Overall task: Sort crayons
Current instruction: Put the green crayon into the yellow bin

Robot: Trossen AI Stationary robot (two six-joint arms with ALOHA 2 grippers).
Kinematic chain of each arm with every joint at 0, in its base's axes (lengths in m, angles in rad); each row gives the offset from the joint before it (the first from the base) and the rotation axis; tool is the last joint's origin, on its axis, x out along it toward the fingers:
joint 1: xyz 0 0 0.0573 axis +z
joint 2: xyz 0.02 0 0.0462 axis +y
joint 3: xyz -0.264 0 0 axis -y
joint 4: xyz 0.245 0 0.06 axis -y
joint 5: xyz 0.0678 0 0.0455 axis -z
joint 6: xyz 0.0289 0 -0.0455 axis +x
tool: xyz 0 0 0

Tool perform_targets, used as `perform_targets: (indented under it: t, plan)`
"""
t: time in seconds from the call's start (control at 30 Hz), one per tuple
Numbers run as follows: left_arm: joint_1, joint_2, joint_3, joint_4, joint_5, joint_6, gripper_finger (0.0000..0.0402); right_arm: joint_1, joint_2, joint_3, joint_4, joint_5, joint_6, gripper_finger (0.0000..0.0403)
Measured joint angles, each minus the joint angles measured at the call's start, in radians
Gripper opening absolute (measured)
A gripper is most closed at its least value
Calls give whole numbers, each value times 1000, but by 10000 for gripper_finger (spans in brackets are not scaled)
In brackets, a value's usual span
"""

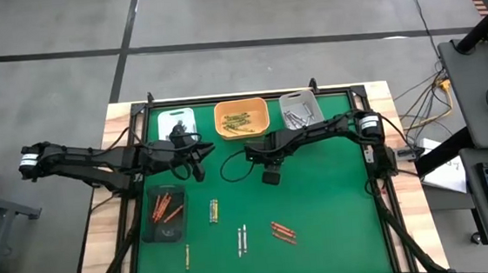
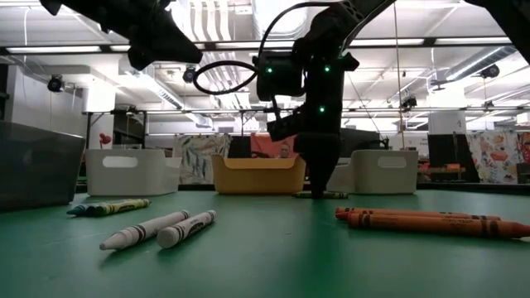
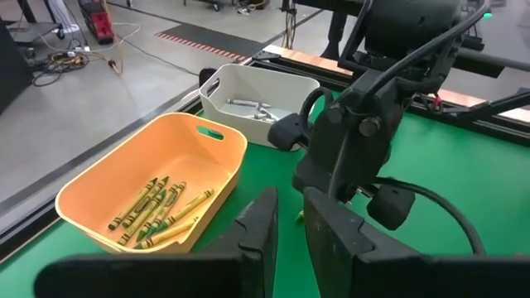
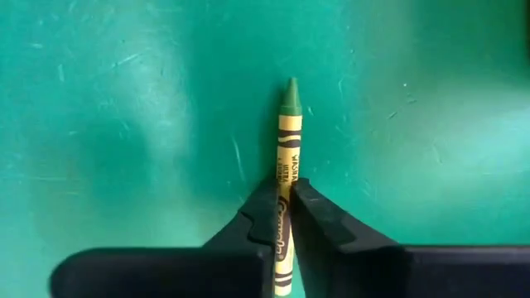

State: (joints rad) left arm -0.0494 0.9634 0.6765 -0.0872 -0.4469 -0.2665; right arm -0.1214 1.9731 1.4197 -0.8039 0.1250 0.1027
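Centre of high view, on desk | right pincer clamps yellow-green crayon mid-shaft | light, stiff, brittle | left pincer nearly closed, empty.

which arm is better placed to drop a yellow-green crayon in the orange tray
Right. Its claw is shut on a yellow-green crayon near the orange tray; the left claw holds nothing.

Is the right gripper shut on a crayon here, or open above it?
Shut on it. In the right wrist view the right gripper has both fingers pressed against the yellow-green crayon, which lies flat on the green mat.
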Motion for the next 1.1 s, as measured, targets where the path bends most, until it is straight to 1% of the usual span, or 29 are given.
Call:
perform_targets:
  t: [0.17,0.27,0.4,0.53,0.7,0.83,1.1]
  plan:
    - [0,0,0,7,0,0,43,10,-18,-2,-2,-24,-10,13]
    - [0,0,0,7,0,0,43,21,-54,-3,5,-51,-24,13]
    - [0,0,0,13,0,0,43,26,-117,-2,60,-112,-46,12]
    - [0,0,0,45,0,4,43,19,-166,-1,152,-115,-72,12]
    - [0,0,0,85,0,23,43,-26,-178,56,223,-99,-130,12]
    - [0,0,0,105,1,40,43,-77,-157,105,268,-97,-189,12]
    - [0,0,0,107,1,54,43,-202,-92,152,353,-97,-283,12]
